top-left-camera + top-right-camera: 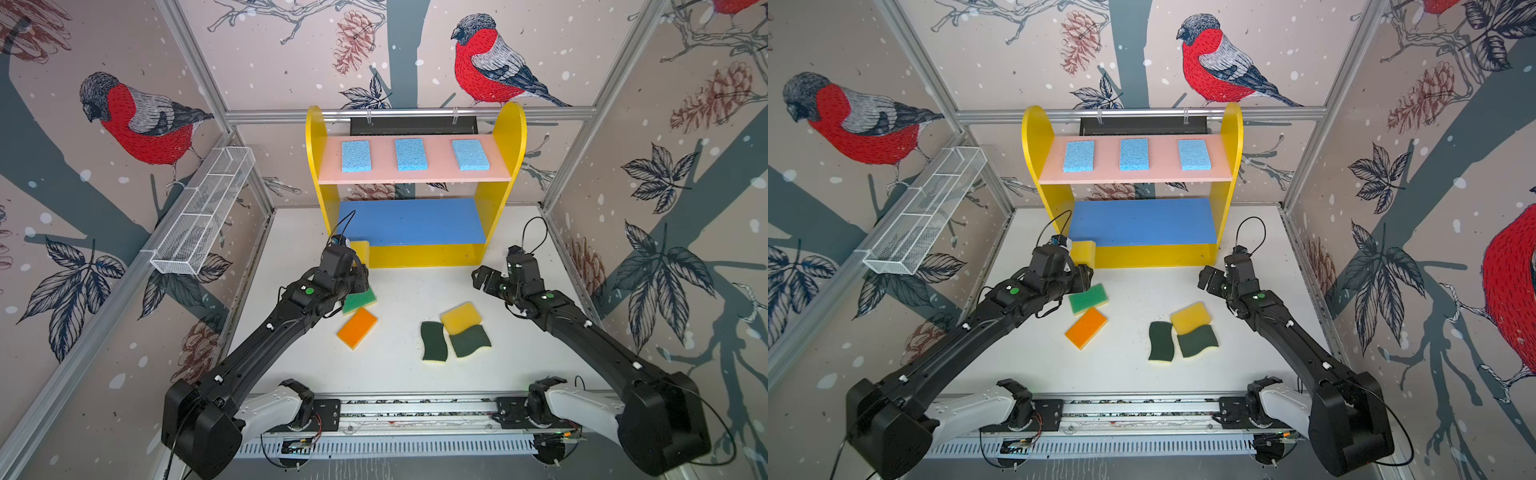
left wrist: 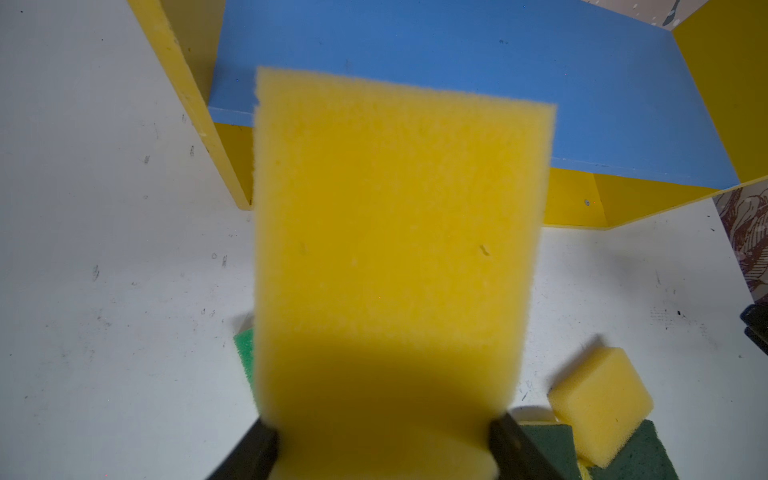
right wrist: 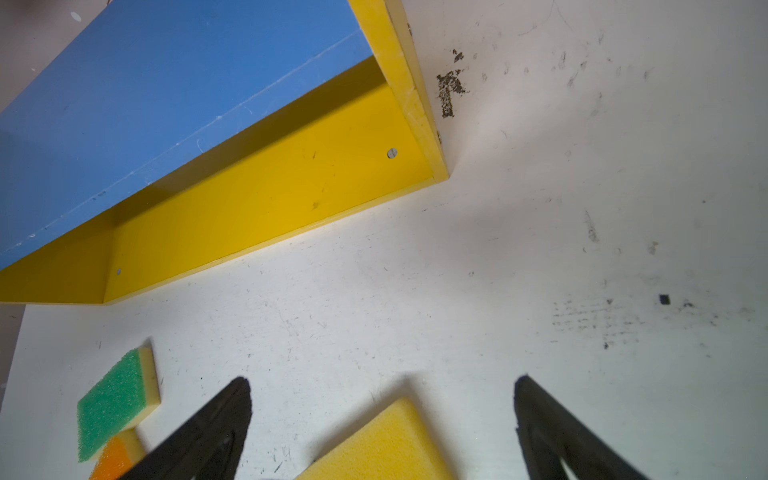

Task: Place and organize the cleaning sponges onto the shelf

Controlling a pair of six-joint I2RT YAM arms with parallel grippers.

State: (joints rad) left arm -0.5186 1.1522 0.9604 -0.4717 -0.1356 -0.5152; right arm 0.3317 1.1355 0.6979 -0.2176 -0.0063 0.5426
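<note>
Your shelf (image 1: 505, 137) stands at the back, three blue sponges (image 1: 411, 154) on its pink board (image 1: 382, 175). Your left gripper (image 2: 382, 438) pinches a yellow sponge (image 2: 395, 249) before the blue board's (image 1: 415, 222) left end, near the side panel (image 1: 328, 199). Your right gripper (image 3: 382, 384) is spread, empty.

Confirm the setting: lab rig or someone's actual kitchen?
Probably a lab robot cell: aluminium frame holding bird-print wall panels, two arms mounted on a front rail, and a toy-like shelf with sponges staged on a scuffed white table.

We see bright, even light, soft shadows on the white table (image 3: 498, 270), both top views bent at their edges, and the close yellow sponge (image 2: 399, 249) blurred.
</note>
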